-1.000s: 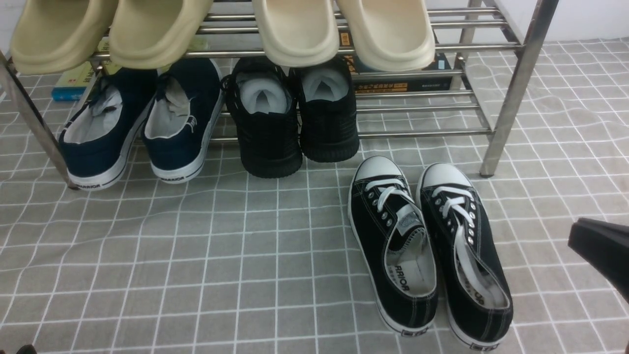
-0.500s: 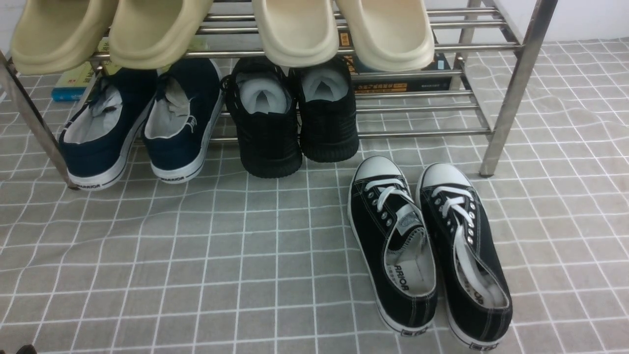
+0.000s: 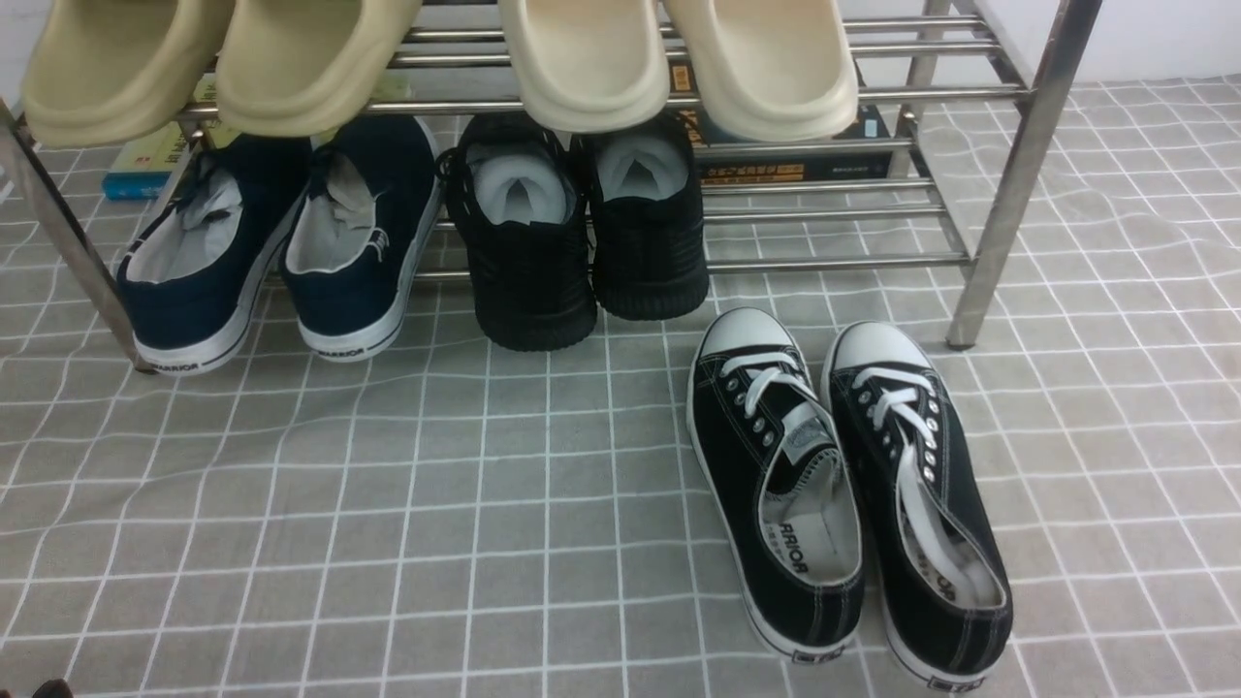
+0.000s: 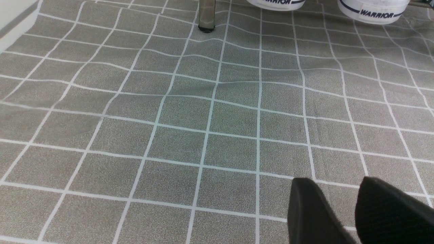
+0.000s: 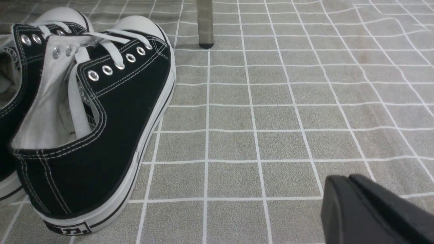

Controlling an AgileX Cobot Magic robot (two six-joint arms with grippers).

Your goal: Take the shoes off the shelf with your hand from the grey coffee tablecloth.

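Front view: both arms lie outside the frame except the left gripper's tip in the bottom left corner; the four pale slippers [image 3: 591,58] on the shelf [image 3: 1018,165] are cut off by the top edge and hide the toes of the navy slip-ons [image 3: 281,252] and all-black sneakers [image 3: 582,233], while print on the books [image 3: 795,160] behind the bars is too small to read. Left wrist view: only the tips of the left gripper [image 4: 342,210] show at the frame edge, a narrow gap between them, and only two white "WARRIOR" heels [image 4: 373,8], one shelf foot and a white object at the top left enter the frame. Right wrist view: the right gripper [image 5: 369,210] shows as one dark wedge in the corner, its jaws hard to separate, and one of the shoes [image 5: 98,118] blocks most of its mate, which the frame edge also crops.
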